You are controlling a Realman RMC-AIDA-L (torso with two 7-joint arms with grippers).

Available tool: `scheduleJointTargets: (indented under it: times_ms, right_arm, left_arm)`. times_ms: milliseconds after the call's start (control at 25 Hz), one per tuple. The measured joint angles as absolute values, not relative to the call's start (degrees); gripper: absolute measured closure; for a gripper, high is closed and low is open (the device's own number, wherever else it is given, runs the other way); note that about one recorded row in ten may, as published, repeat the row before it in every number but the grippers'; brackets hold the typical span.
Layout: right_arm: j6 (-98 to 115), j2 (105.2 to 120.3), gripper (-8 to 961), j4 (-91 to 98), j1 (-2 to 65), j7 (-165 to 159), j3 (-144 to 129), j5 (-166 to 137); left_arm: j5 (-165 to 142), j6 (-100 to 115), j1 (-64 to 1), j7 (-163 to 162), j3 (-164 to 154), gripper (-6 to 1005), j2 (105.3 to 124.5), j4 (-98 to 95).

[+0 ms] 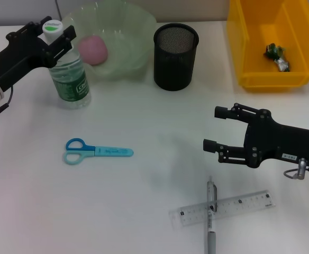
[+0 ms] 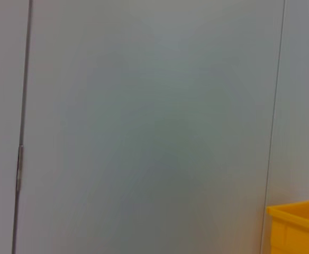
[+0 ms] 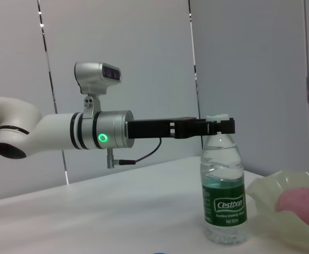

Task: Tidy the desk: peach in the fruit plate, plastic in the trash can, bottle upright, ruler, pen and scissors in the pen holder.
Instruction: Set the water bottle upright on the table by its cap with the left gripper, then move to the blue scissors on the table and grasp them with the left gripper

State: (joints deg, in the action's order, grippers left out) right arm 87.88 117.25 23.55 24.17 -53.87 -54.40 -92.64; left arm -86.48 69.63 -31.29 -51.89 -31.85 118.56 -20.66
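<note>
Left gripper [image 1: 55, 36] clamped around white cap of upright clear plastic bottle [image 1: 70, 76] beside translucent green plate [image 1: 124, 39] holding pink peach [image 1: 93, 50], right gripper [image 1: 216, 128] spread wide above clear ruler [image 1: 223, 208] crossed by grey pen [image 1: 211, 216], blue scissors [image 1: 95, 152] flat on table [image 1: 154, 169], black mesh holder [image 1: 175, 56].

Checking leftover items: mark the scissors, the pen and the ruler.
scissors [image 1: 97, 152], head view, blade base by the handles
pen [image 1: 210, 219], head view, barrel below the ruler
ruler [image 1: 244, 202], head view, clear right half
</note>
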Motion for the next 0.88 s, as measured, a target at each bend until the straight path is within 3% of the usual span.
scheduleJointTargets:
  times_ms: [480, 880]
  right_arm:
    - [87.71, 117.33, 134, 23.55, 24.40, -54.40, -54.40, -92.63]
    - [87.08, 117.38, 134, 23.55, 24.72, -54.51, -54.54, -92.63]
  left_arm:
    - [-86.48, 69.87, -31.50, -51.85, -31.85, 211, 118.53, -20.65]
    - [-86.12, 71.03, -31.53, -52.49, -31.69, 218, 118.43, -20.88]
